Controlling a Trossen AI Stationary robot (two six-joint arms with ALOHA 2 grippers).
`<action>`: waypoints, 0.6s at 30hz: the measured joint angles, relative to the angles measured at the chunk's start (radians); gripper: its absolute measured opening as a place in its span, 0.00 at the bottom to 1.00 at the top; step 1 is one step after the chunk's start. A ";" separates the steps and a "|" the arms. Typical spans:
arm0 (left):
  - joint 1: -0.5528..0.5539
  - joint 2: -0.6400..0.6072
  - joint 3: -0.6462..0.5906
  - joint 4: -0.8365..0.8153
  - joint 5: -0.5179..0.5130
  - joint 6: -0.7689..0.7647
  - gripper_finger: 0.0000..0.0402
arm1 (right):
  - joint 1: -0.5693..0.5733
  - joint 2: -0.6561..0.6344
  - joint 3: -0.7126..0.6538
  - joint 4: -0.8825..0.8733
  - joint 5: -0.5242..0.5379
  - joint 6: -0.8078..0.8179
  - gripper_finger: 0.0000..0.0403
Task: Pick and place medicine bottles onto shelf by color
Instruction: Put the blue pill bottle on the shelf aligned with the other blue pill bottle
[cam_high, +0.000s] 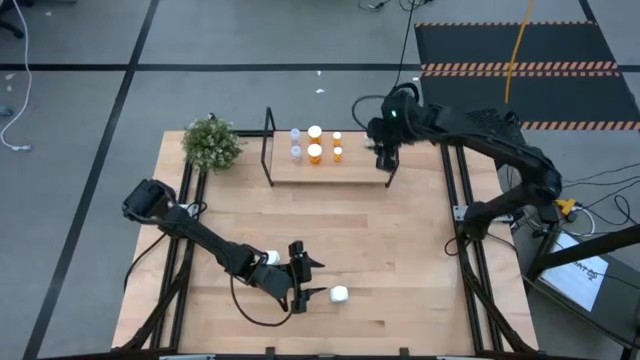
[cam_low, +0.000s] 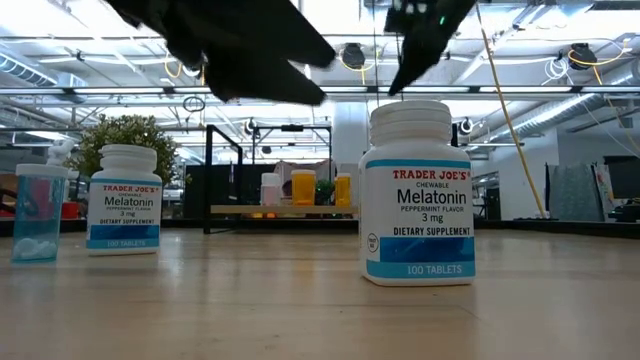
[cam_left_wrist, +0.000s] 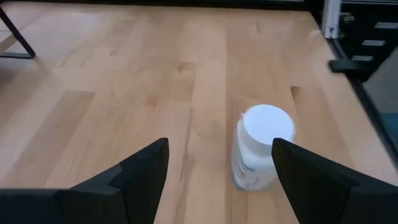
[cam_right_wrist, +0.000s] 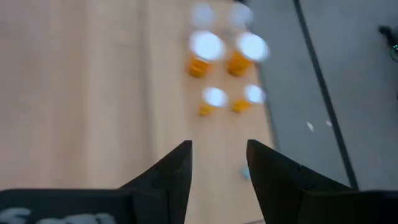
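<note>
On the shelf (cam_high: 330, 165) at the far side of the table (cam_high: 400, 260) I count 7 medicine bottles, a single blue one at the right end and 6 in 3 pairs: 2 pale ones (cam_high: 296, 142), 2 larger orange ones (cam_high: 315, 143) and 2 smaller orange ones (cam_high: 337, 145), all upright with white caps. Near the front edge I see a white bottle (cam_high: 339, 295) standing upright by itself on the bare wood; in the low view it reads as a melatonin bottle. That low view also shows a second white melatonin bottle (cam_low: 124, 200) and a pale blue bottle (cam_low: 38, 213) off to one side, both upright.

My left gripper (cam_high: 305, 283) sits low over the front of the table just beside the white bottle, its fingers (cam_left_wrist: 146, 171) spread wide and empty; the bottle stands close to one fingertip. My right gripper (cam_high: 388, 160) hangs above the shelf's right end, fingers (cam_right_wrist: 171, 171) apart with nothing between them.
</note>
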 joint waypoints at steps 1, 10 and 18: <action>-0.001 -0.017 0.000 -0.023 0.002 -0.008 0.70 | 0.032 -0.020 0.000 -0.015 0.000 0.022 0.37; -0.075 -0.207 0.002 -0.292 -0.032 -0.141 0.70 | 0.400 -0.218 -0.182 0.070 0.119 0.205 0.37; -0.165 -0.225 0.078 -0.592 -0.060 -0.350 0.70 | 0.642 -0.329 -0.420 0.237 0.225 0.312 0.37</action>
